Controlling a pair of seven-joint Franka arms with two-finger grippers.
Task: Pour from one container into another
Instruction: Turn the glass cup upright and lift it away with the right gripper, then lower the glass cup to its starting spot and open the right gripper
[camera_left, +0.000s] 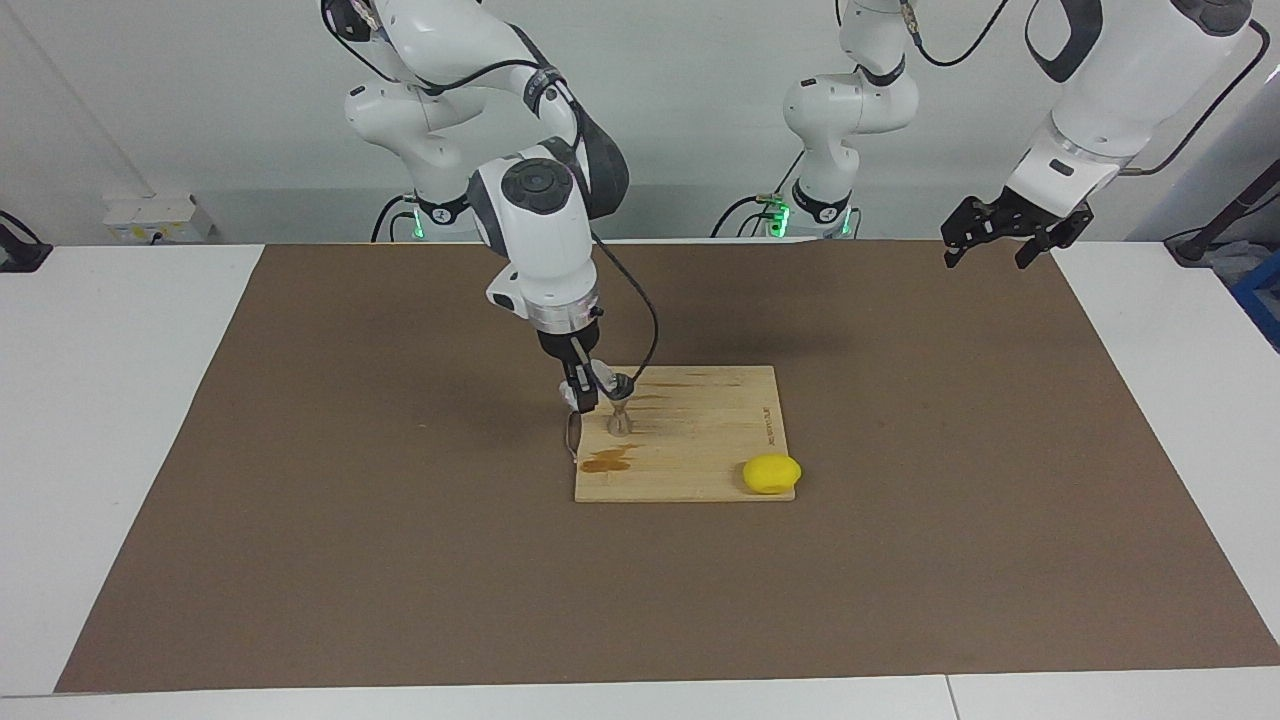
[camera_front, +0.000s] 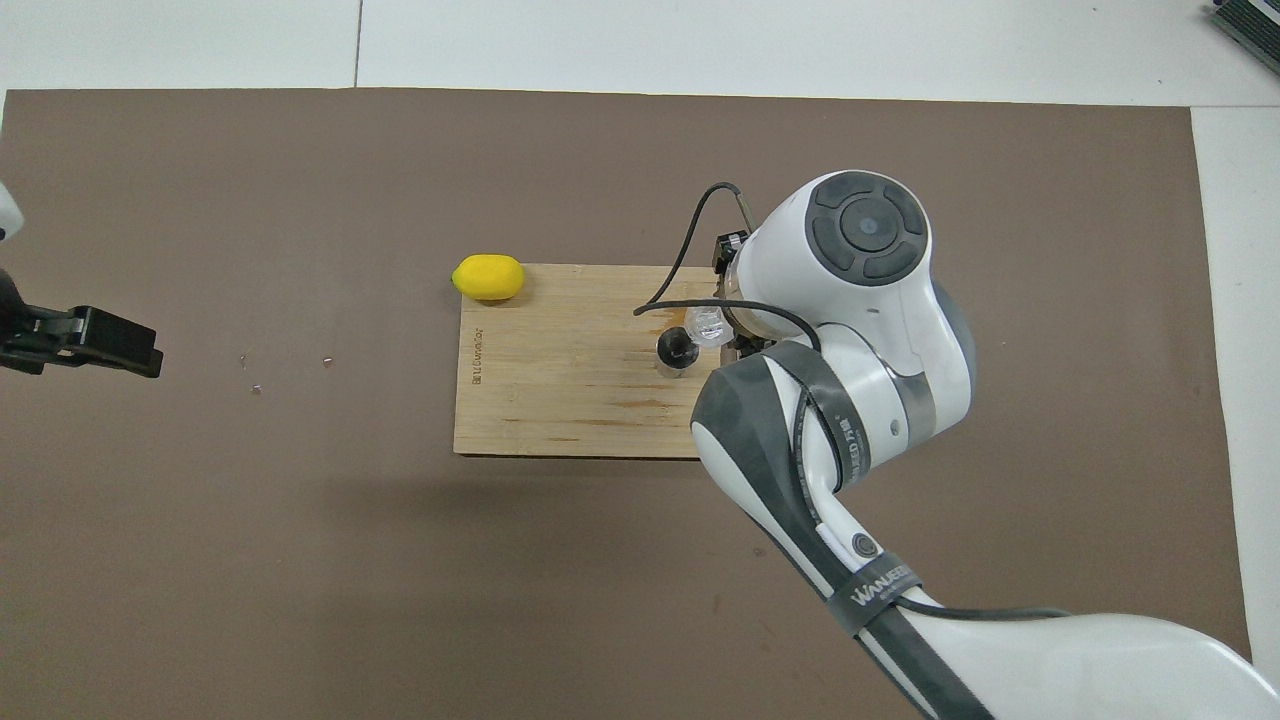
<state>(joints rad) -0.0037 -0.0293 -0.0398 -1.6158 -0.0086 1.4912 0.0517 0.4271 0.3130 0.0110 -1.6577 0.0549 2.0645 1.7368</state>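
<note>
brown mat (camera_left: 400, 560) on white table (camera_left: 100, 400), wood board (camera_left: 700, 440), grey wall (camera_left: 200, 120)

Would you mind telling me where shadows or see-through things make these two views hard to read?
Facing view: the right gripper tilts the glass cup over the jigger, the glass nearly vanishing against the board. Overhead view: the right arm hides the board's edge; a broad soft shadow lies on the brown mat.

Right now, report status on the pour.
Right gripper shut on glass cup, tipped over jigger on board. Left gripper open, waiting aside. Brown spill on board; lemon clear.
</note>
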